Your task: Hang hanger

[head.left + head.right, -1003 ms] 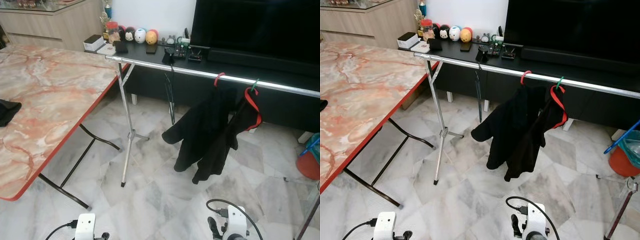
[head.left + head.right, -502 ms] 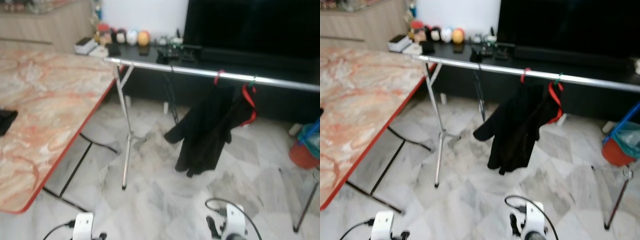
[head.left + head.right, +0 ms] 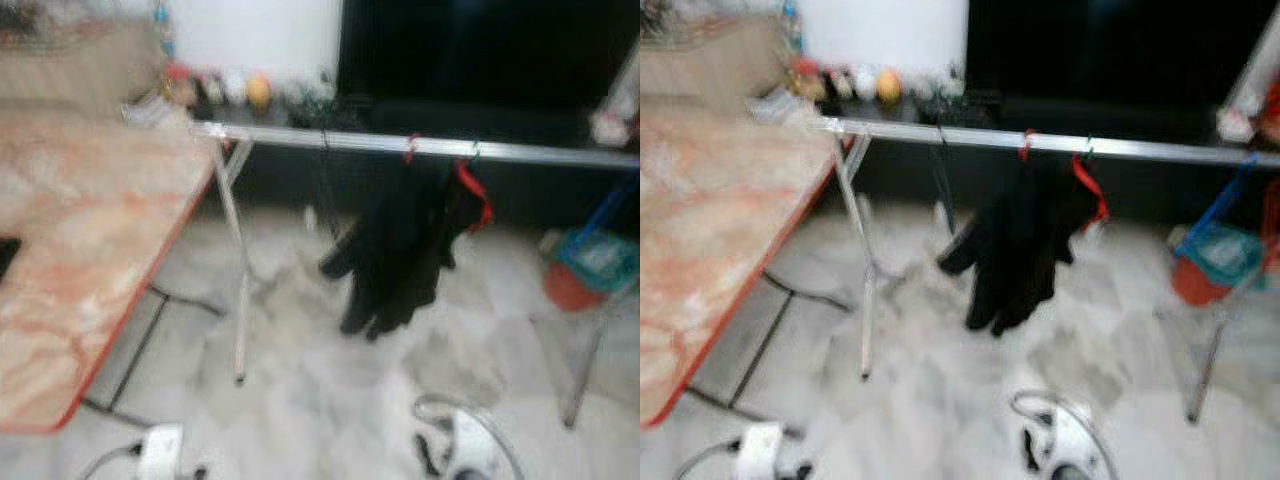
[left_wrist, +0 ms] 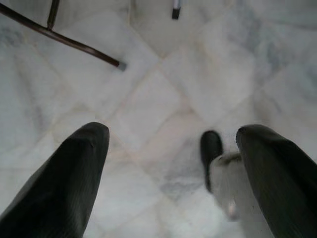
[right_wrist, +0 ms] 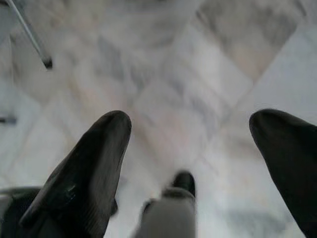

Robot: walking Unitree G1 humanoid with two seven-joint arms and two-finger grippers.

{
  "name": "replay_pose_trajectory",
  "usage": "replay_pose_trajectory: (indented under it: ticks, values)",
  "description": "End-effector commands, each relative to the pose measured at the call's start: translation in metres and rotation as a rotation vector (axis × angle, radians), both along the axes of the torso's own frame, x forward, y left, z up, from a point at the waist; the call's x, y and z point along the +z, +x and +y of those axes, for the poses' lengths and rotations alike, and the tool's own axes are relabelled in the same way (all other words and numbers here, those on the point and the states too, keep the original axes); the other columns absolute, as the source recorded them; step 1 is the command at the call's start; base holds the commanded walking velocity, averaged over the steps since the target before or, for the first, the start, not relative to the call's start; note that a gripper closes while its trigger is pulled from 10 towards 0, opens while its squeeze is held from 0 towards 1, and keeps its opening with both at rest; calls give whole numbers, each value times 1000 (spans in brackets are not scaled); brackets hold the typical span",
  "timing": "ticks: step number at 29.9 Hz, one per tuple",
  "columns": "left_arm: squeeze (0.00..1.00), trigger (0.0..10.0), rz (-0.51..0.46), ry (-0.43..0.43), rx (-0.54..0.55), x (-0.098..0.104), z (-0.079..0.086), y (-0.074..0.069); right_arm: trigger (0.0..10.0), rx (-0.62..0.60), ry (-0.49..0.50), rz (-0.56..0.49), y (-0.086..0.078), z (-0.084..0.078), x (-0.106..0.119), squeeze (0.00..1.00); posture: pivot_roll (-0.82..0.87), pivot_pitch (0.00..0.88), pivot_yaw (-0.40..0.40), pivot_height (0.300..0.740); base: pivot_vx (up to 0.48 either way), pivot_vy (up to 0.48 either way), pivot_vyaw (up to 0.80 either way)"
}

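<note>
While the head views blur and swing right (camera moved w/ the robot, not the things), the red hanger [image 3: 474, 196] w/ black garment [image 3: 400, 250] hangs on the rail [image 3: 330, 141], apparently done. Left gripper [image 4: 171, 144] and right gripper [image 5: 190, 131] both splayed, empty, over floor.

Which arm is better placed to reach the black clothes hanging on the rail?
Probably the right. Both grippers, left and right, hang open over the marble floor, holding nothing. The black clothes on the rail hang right of centre, nearer the right arm.
</note>
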State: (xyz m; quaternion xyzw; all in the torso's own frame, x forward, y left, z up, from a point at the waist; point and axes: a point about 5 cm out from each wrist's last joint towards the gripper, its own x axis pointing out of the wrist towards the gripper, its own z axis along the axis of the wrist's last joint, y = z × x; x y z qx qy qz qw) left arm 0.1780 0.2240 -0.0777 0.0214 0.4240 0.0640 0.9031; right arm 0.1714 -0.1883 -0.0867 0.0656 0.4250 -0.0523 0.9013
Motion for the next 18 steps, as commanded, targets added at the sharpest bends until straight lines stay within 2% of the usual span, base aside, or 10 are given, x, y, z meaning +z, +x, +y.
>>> replay_pose_trajectory:
  ticks: [1, 12, 18]
  values:
    - [0, 10000, 12, -19, -4, -3, -5, -3, 10000, -11, -20, -18, 4, -7, 3, 0, -39, 0, -10, 740, 0, 0, 0]
    - [0, 10000, 6, -17, -16, -2, -9, 0, 10000, 7, -10, -24, 5, -5, 3, 0, -43, 0, -8, 740, 0, 0, 0]
    - [0, 10000, -3, -12, -23, -1, -10, 2, 10000, 10, -8, -27, 5, -4, 3, 0, -41, 0, -8, 740, 259, 0, 0]
